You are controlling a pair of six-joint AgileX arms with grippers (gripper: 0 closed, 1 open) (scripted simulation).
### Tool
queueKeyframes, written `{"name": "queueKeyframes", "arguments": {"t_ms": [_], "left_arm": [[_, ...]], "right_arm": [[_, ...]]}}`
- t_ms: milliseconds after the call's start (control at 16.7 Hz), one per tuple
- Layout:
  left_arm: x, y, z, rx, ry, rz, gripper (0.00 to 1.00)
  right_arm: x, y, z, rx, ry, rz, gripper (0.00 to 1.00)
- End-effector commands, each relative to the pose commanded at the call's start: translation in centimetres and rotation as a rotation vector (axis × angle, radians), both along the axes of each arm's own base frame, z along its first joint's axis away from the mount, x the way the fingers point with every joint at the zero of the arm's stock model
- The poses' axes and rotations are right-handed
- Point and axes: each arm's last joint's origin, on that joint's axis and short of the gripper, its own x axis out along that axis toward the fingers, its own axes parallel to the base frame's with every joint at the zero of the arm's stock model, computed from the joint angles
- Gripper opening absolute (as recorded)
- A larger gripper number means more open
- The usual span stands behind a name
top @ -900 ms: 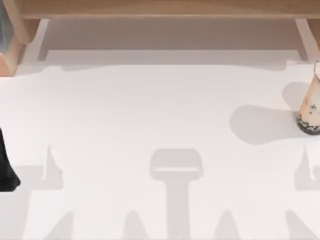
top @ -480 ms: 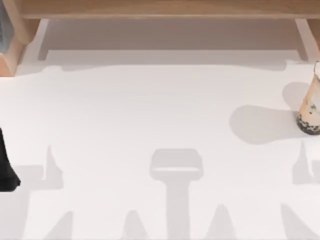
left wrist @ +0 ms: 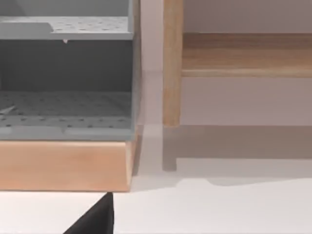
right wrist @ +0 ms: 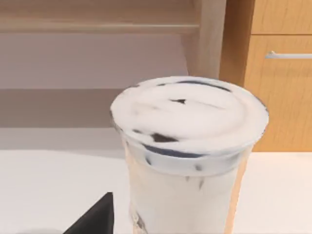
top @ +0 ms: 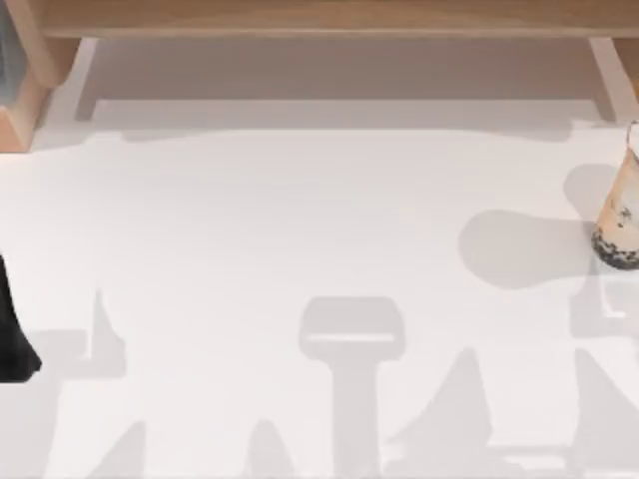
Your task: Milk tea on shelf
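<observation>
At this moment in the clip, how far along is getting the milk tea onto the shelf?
Early. Nothing is placed: the milk tea stands upright on the table at its right edge, in front of the shelf. In hand: the right wrist view has the cup's white top close in front, suggesting an approach. The grasp, the lift and the placing are left. The left arm sits at the table's left edge.

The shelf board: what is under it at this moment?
Under the shelf only bare white table and shadow show. The milk tea stands in front, by the right edge. The board's top surface is out of frame.
</observation>
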Motion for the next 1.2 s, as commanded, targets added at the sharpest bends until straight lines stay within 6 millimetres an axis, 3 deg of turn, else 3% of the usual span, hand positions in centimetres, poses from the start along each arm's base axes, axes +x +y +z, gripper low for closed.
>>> {"name": "queueKeyframes", "arguments": {"t_ms": [540,1020,1200], "left_arm": [[0.0,0.0,0.0,0.0,0.0,0.0,1.0],[0.0,0.0,0.0,0.0,0.0,0.0,1.0],[0.0,0.0,0.0,0.0,0.0,0.0,1.0]], "right_arm": [[3.5,1.1,-4.3,-0.01,0.095,-0.002,1.0],[3.8,1.2,-4.7,-0.008,0.09,-0.005,1.0],[5.6,1.2,-4.7,-0.008,0.083,-0.002,1.0]]}}
